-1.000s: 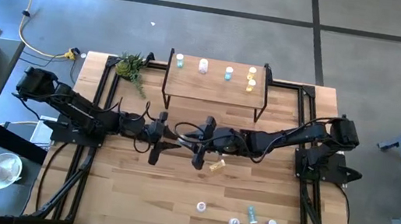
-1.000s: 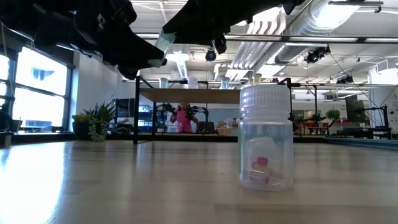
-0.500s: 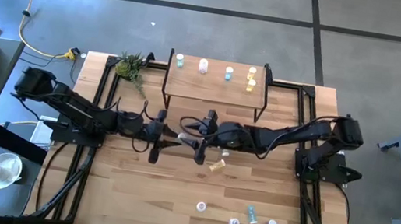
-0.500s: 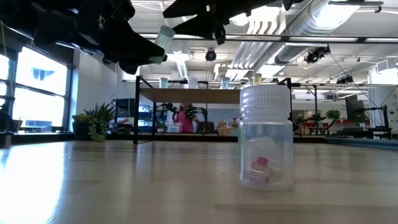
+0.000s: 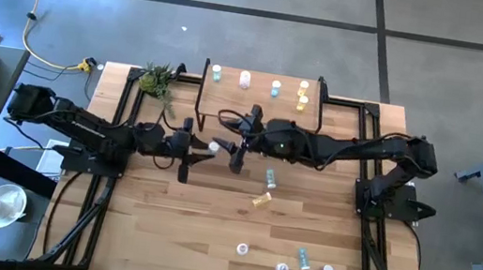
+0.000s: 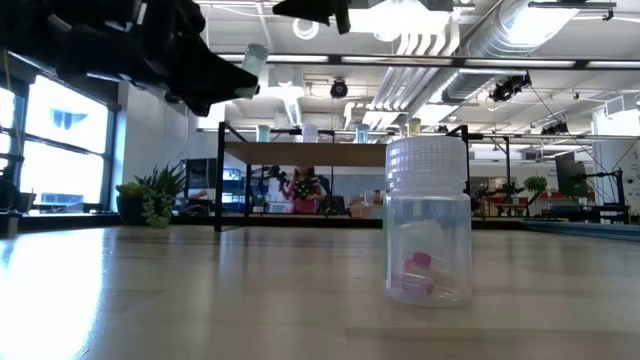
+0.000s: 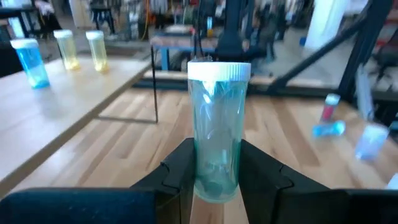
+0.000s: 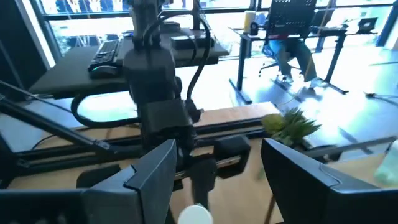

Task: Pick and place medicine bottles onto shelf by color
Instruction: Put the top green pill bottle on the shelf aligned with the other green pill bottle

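One teal bottle sits pinched upright in the left end effector, raised above the counter; facing it just beyond, the right end effector is spread wide and empty. Ahead of both, the shelf carries five bottles, its black leg nearby. Behind them roughly six bottles wait, so I judge sorting about half done.

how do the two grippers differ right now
The left gripper is shut on a teal bottle, held upright between its fingers; the right gripper stands wide open and holds nothing. The left gripper sits left of the shelf's front edge; the right gripper is closer to it. Both hover above the table.
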{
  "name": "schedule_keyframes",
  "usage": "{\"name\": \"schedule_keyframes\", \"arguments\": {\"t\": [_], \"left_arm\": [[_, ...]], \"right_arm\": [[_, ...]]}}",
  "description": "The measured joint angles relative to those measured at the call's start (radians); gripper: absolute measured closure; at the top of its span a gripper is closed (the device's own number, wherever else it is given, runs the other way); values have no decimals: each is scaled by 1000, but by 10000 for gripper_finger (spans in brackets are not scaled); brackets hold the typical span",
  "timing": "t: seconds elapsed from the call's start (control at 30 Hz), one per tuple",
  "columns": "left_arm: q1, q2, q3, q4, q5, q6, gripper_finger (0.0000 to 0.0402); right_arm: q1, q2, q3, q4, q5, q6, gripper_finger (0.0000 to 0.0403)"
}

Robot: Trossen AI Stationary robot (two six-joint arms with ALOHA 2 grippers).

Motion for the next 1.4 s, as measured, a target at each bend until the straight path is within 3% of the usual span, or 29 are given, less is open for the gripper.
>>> {"name": "schedule_keyframes", "arguments": {"t": [0.13,0.47,0.73,0.93,1.2,1.4], "left_arm": [[50,0,-55,152,79,-15,311],[226,-5,-56,188,131,16,311],[365,-5,-56,188,234,-16,311],[396,-5,-56,186,263,-17,311],[428,-4,-56,168,262,-7,311],[433,-4,-56,156,262,-7,311]], "right_arm": [[-38,0,67,-52,-20,-25,176],[-201,0,140,-64,-163,-16,176],[-326,57,146,1,-314,111,176],[-342,131,160,72,-352,117,176],[-319,245,315,-81,-421,86,176],[-302,286,369,-192,-411,44,176]]}}
